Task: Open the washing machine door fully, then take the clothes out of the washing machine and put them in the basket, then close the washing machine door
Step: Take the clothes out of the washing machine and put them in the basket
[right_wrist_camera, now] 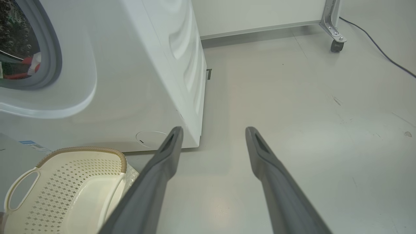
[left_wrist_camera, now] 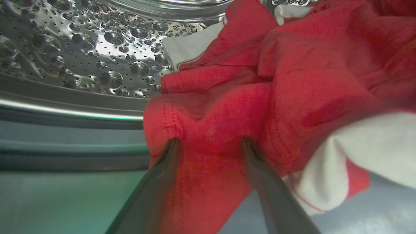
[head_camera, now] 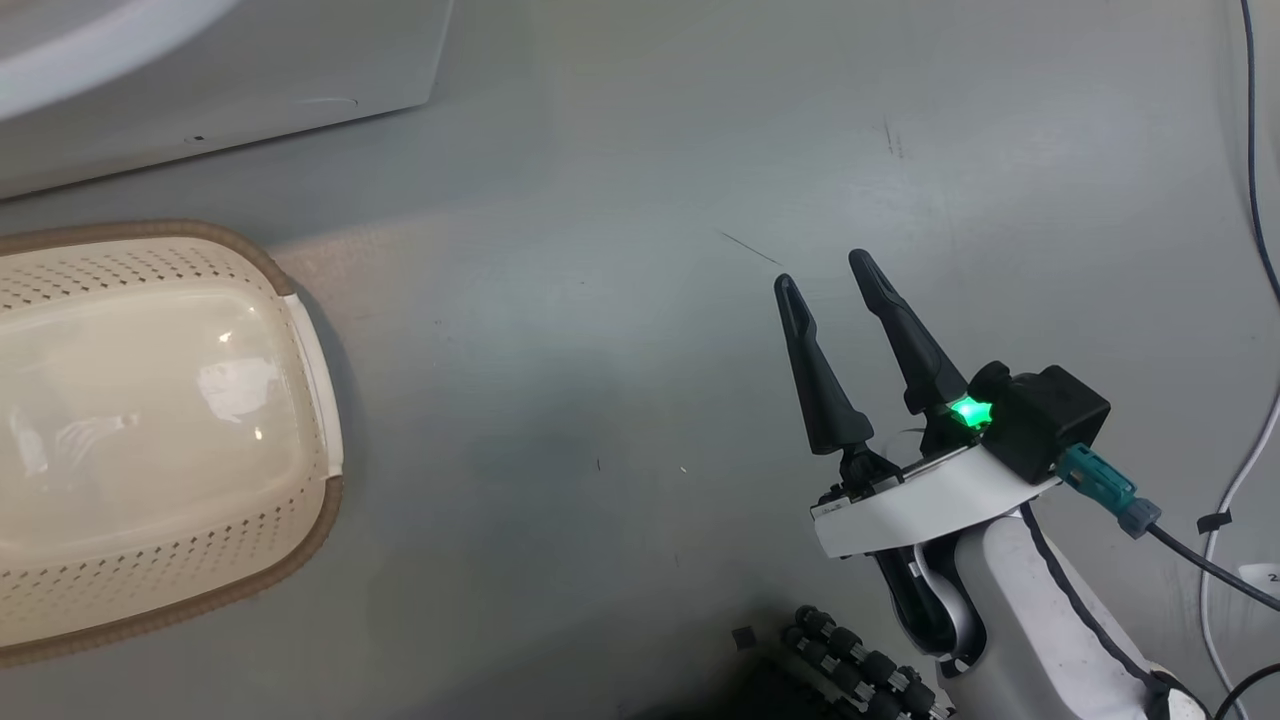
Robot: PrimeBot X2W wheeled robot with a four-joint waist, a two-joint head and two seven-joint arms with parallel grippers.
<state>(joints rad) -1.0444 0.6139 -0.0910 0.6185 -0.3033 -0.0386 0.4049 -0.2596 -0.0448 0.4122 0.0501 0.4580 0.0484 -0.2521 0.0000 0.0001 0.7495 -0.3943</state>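
Note:
At the mouth of the washing machine's steel drum [left_wrist_camera: 97,42], my left gripper [left_wrist_camera: 210,142] is open, its two fingers spread and pushed into the red and white clothes [left_wrist_camera: 292,81], a red fold lying between them. The washing machine [right_wrist_camera: 130,81] stands at the left of the right wrist view, and a bit of the red clothes [right_wrist_camera: 24,61] shows past its grey gasket [right_wrist_camera: 53,55]. The cream basket [head_camera: 250,250] sits empty on the floor before the machine [head_camera: 200,90]. My right gripper [head_camera: 822,270] hovers open over bare floor, right of the basket [right_wrist_camera: 84,149]. The washing machine door is out of view.
Grey floor spreads to the right of the machine. A dark cable [head_camera: 1250,150] runs along the right edge, and a frame's caster [right_wrist_camera: 336,45] stands at the far right. My base's rollers [head_camera: 860,665] show at the bottom of the head view.

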